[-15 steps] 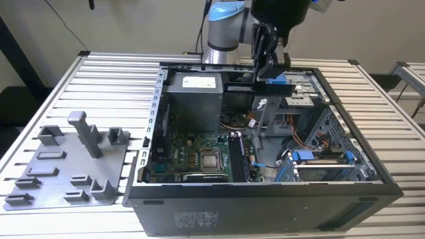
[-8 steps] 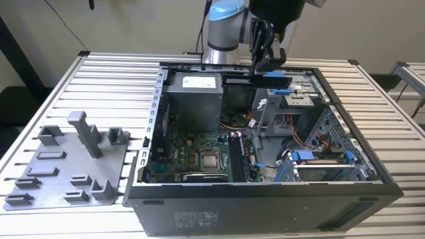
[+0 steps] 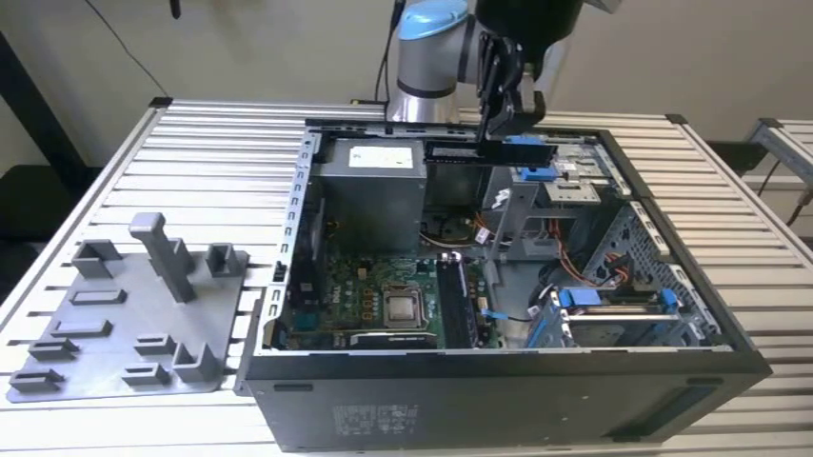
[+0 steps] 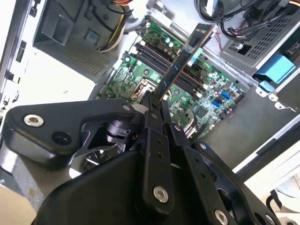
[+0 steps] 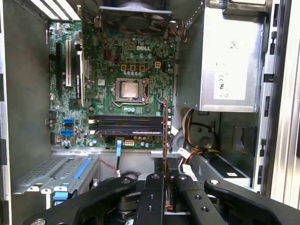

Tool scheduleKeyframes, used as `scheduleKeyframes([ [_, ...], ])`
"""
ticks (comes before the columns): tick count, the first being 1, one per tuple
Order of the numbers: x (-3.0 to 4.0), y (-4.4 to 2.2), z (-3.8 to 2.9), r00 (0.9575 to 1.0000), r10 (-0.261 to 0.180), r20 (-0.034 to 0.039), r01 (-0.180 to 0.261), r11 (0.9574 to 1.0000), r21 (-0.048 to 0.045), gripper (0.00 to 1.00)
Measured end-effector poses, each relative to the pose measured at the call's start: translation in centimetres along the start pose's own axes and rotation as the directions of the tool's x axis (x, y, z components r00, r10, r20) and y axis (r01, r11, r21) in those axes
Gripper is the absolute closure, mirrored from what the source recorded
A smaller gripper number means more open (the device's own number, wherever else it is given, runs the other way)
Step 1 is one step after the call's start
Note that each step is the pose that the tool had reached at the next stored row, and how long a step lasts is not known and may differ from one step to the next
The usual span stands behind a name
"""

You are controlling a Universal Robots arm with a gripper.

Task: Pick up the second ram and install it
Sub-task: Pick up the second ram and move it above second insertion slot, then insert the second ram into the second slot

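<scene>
I am clamping my end effector (image 3: 515, 131) on the second ram (image 3: 486, 150), with the jaws pressed together on the stick's upper edge, and I am holding it in the air over the open computer case (image 3: 508, 400). In the exterior view the stick is hanging just under me and lying level, its long axis running from the exterior view's left to its right. In the second wrist view the second ram (image 4: 185, 58) is reaching out from my grip above the motherboard (image 4: 140, 75). The memory slots (image 5: 126, 125) are lying well below me. Judging from both wrist views, the stick's long axis is crossing the slots' long axis instead of lining up with it, so I am counting the stick as carried but not seated. Farther out, the grey power-supply box (image 3: 368, 186) is sitting below me, near the stick's end, and the case is resting on the slatted desk (image 3: 190, 143).
</scene>
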State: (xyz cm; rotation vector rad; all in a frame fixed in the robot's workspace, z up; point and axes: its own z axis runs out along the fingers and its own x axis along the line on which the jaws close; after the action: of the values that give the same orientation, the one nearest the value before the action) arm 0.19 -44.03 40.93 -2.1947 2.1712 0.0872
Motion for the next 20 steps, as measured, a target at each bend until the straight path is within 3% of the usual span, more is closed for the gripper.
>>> scheduleKeyframes([
  [20, -0.16, 0.00, 0.01, 1.0000, 0.000, 0.0001, 0.000, 1.0000, 0.0000, 0.86],
])
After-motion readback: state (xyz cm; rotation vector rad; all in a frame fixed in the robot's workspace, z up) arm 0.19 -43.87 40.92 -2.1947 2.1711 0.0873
